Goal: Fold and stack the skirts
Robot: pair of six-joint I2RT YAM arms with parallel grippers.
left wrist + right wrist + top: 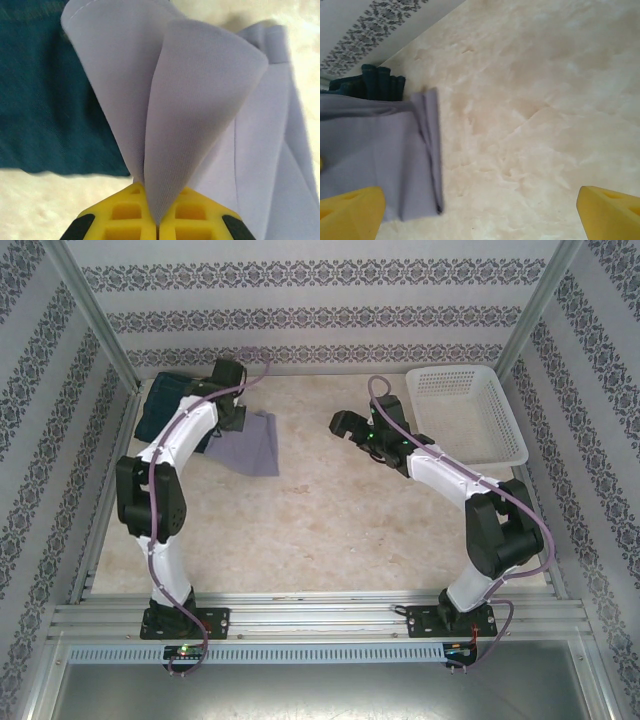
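lavender skirt (256, 447): far left, under left gripper (233, 420)
dark blue skirt (163, 406): just beside it, far-left corner
right gripper (342, 426): above bare table (330, 530)
basket (466, 426): far right

Robot lab cell: aluminium framing (320, 618), patterned wallpaper panels (320, 300), marble-look tabletop (330, 530).

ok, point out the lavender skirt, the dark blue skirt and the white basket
lavender skirt (200, 100), left wrist view, on the pinched-up fold.
dark blue skirt (155, 405), top external view, on its flat middle.
white basket (450, 371), top external view, on its far rim.
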